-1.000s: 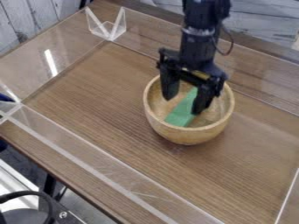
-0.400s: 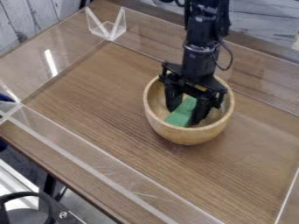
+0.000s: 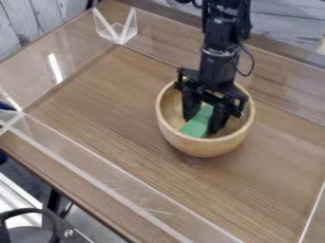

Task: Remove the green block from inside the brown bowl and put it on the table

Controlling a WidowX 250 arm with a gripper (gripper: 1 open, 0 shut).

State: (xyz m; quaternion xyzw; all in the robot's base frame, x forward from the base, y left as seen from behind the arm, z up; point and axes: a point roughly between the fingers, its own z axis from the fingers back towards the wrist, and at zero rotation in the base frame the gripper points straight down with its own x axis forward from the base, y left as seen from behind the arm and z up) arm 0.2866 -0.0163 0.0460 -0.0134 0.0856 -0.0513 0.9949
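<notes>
The brown bowl (image 3: 176, 139) stands on the table (image 3: 102, 104), right of centre. Inside it lies the green block (image 3: 197, 125), leaning against the bowl's inner slope. My black gripper (image 3: 206, 113) reaches straight down into the bowl. Its fingers (image 3: 188, 100) straddle the block's upper end and are shut on it. The block's top part is hidden behind the fingers, and its lower end still touches the bowl.
Low clear acrylic walls (image 3: 76, 161) border the wooden tabletop on all sides. A small clear V-shaped acrylic piece (image 3: 117, 28) stands at the back left corner. Bare wood lies left of and in front of the bowl.
The gripper has come down deeper into the bowl, and its fingers have closed in on the green block. The bowl has stayed in place.
</notes>
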